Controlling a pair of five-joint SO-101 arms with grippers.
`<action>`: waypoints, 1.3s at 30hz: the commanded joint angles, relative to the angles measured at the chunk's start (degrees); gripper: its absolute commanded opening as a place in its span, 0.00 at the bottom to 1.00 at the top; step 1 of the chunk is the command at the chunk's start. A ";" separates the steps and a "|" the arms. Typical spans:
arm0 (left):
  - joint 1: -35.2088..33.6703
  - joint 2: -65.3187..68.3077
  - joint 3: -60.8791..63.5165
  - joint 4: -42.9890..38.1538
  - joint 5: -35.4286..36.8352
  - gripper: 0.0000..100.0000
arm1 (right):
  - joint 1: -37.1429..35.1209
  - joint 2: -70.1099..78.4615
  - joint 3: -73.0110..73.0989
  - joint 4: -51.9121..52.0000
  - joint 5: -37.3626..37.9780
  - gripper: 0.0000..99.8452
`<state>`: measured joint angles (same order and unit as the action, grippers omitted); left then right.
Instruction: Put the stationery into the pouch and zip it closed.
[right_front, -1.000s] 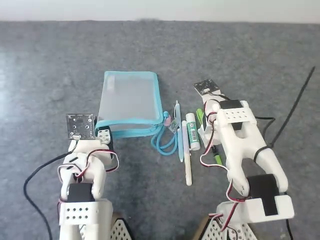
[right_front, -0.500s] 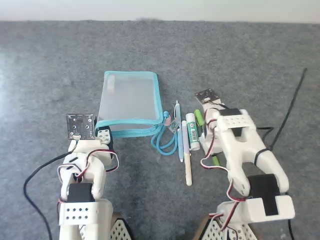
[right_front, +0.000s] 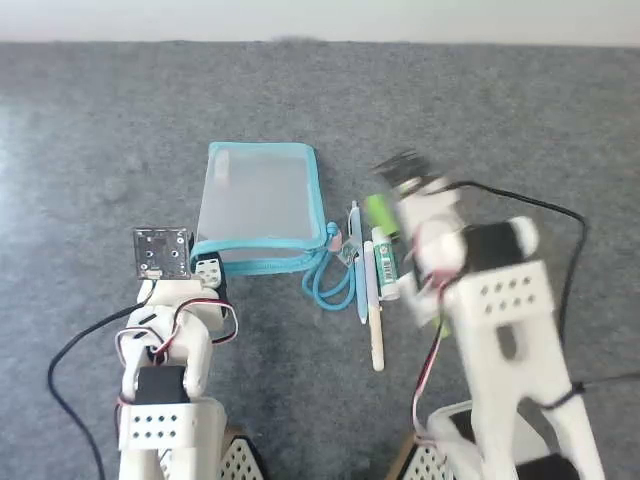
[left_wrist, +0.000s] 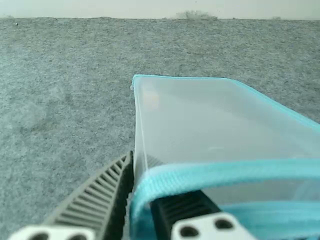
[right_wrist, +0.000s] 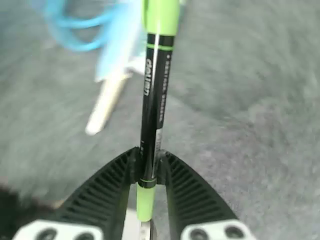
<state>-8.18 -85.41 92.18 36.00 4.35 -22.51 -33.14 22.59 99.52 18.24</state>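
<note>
The green pen is light, stiff and smooth; held near one end, it could swing. It seems lifted off the bench, beside the other pens, near the pouch. The right end effector is clamped narrowly on it; the left end effector pinches the soft pouch's rim.

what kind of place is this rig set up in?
Probably a lab or hobby robot bench: a grey felt-like mat for a work surface, a white plastic left arm and right arm with exposed wires, and a translucent teal-trimmed zip pouch beside a row of pens.
</note>
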 joint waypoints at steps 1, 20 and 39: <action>0.44 -0.44 -2.42 -0.35 0.62 0.01 | -12.97 -0.92 -4.04 3.30 -0.79 0.01; 2.73 -0.70 -1.71 -0.26 0.53 0.01 | -20.00 30.29 -33.85 3.12 -5.54 0.01; 2.90 -0.62 -1.54 -0.26 -1.23 0.01 | -20.18 49.54 -66.64 3.47 -12.48 0.25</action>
<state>-5.71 -85.41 92.18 36.00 3.82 -43.52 24.79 -42.11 100.66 6.11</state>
